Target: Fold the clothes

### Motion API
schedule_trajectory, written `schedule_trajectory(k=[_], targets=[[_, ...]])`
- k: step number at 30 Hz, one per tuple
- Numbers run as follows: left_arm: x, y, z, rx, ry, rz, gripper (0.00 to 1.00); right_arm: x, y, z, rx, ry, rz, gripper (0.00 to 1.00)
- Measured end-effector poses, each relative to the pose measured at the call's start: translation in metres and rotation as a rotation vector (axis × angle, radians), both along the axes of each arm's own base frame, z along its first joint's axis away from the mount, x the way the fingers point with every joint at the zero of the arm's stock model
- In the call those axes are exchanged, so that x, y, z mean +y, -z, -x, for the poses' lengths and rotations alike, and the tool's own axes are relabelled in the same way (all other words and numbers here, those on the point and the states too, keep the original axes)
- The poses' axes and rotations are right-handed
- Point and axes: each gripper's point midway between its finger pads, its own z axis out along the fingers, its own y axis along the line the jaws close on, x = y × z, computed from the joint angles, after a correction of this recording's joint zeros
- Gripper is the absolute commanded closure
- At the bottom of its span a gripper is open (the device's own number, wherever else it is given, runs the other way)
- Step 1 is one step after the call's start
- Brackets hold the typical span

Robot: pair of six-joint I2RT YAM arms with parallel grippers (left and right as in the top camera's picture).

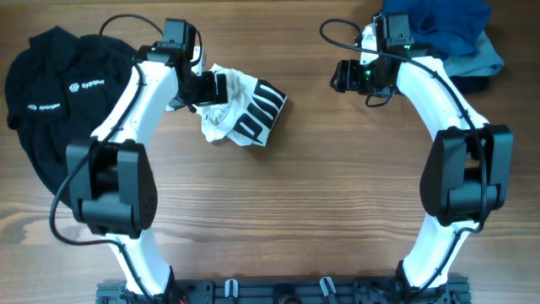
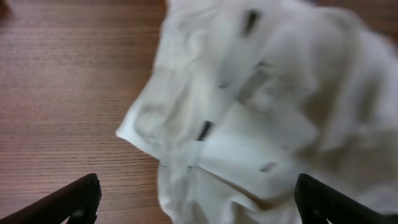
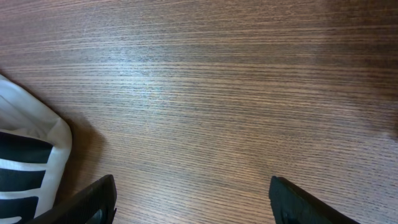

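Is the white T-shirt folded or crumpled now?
Crumpled: the white T-shirt lies in a bunched heap on the table, without neat folds.

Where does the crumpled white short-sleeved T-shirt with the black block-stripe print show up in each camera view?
Overhead: the white block-striped T-shirt lies bunched at upper centre-left.
Left wrist: the T-shirt fills the centre and right, blurred.
Right wrist: only a striped corner of the T-shirt shows, at the lower left edge.
Shared landmark: the brown wood-grain table, which the T-shirt lies on in all three.
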Motion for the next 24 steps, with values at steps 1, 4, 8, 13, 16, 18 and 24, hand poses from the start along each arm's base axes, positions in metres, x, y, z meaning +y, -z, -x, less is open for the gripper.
schedule_trajectory(k=[1, 4, 8, 13, 16, 18, 24], targets=[[-0.004, -0.006, 0.000, -0.014, 0.017, 0.011, 0.06, 0.000, 0.000, 0.000, 0.001, 0.000, 0.000, 0.21], [-0.026, -0.029, 0.004, -0.059, 0.116, 0.031, 0.15, 0.000, 0.000, 0.001, 0.003, 0.000, 0.000, 0.21], [-0.061, -0.033, 0.016, -0.074, 0.271, 0.034, 0.22, 0.000, 0.000, 0.001, 0.003, 0.000, 0.000, 0.21], [-0.072, -0.017, 0.022, -0.040, 0.331, 0.027, 0.21, 0.000, 0.001, 0.003, 0.015, 0.000, 0.002, 0.21], [-0.071, -0.007, 0.022, -0.020, 0.333, 0.022, 0.22, 0.000, 0.001, 0.003, 0.015, -0.001, 0.002, 0.20], [-0.071, -0.005, 0.019, -0.030, 0.333, 0.024, 0.27, 0.000, 0.001, 0.003, 0.014, -0.003, 0.002, 0.20], [-0.072, -0.005, 0.016, -0.044, 0.340, 0.024, 0.45, 0.000, 0.002, 0.004, 0.018, -0.003, 0.003, 0.20]])
